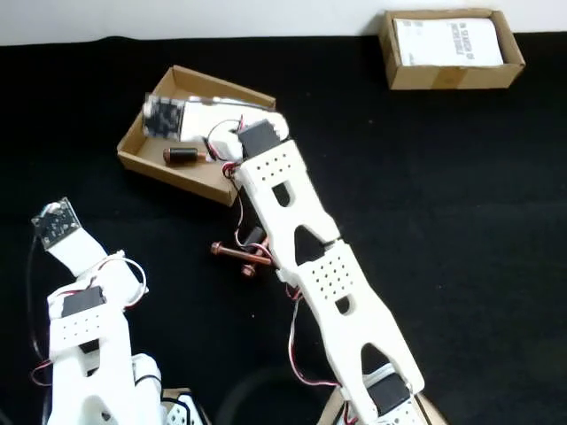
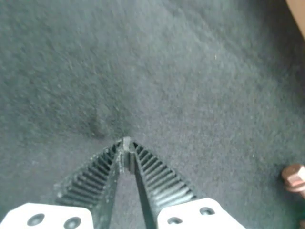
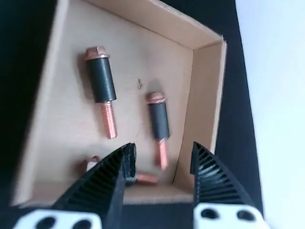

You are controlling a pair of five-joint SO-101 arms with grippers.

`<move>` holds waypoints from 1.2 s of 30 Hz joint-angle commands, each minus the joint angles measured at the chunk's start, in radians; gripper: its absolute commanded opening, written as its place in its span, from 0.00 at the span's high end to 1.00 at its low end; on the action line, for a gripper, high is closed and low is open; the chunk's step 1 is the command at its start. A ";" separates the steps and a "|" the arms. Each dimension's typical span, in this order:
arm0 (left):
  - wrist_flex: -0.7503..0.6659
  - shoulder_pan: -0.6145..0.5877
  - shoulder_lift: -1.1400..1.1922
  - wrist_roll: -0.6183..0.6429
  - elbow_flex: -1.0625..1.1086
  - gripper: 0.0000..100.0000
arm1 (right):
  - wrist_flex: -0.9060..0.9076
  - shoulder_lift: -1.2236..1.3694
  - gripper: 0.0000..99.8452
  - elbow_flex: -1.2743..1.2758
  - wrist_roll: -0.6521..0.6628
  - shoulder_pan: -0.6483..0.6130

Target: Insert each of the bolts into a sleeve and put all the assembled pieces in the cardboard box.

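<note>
The cardboard box (image 1: 142, 152) lies at the back left with a sleeved bolt (image 1: 183, 156) in it. My right gripper (image 1: 168, 118) hangs over this box. In the right wrist view it (image 3: 159, 160) is open with nothing between its fingers, above the box floor (image 3: 71, 114). There lie one assembled piece (image 3: 100, 81), a second (image 3: 158, 119) and a third (image 3: 143, 179) partly hidden by a finger. Loose copper bolts (image 1: 235, 251) and a dark sleeve (image 1: 254, 237) lie mid-table beside the right arm. My left gripper (image 1: 55, 221) (image 2: 126, 143) is shut and empty over the black mat; a bolt head (image 2: 294, 176) shows nearby.
A second cardboard box (image 1: 452, 75) holding a printed sheet stands at the back right corner. The right arm stretches diagonally across the table's middle, over part of the loose bolts. Black mat (image 1: 461, 221) spreads to the right.
</note>
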 commanded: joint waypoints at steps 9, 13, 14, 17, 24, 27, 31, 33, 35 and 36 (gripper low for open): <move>-0.018 0.024 -0.016 -0.006 -0.002 0.99 | 0.337 -0.456 0.84 0.035 -0.744 0.051; -0.015 0.039 -0.016 -0.008 -0.002 0.99 | 0.337 -0.659 0.84 0.343 -0.798 0.068; -0.015 0.039 -0.016 -0.008 -0.002 0.99 | 0.337 -0.722 0.84 0.447 -0.798 0.067; -0.015 0.039 -0.016 -0.008 -0.002 0.99 | 0.334 -0.915 0.84 0.796 -0.799 0.054; -0.014 0.039 -0.016 -0.008 -0.002 0.99 | 0.166 -1.156 0.84 1.457 -0.810 0.099; -0.014 0.039 -0.016 -0.008 -0.002 0.99 | -0.010 -1.194 0.84 1.670 -0.841 0.130; -0.014 0.039 -0.016 -0.008 -0.002 0.99 | -0.216 -1.199 0.84 1.888 -0.839 0.134; -0.014 0.038 -0.018 -0.008 -0.002 0.99 | -0.318 -1.199 0.84 1.966 -0.839 0.130; -0.014 0.038 -0.018 -0.008 -0.002 0.99 | -0.412 -1.199 0.84 2.023 -0.841 0.128; -0.014 0.038 -0.018 -0.008 -0.002 0.99 | -0.447 -1.199 0.84 2.043 -0.841 0.128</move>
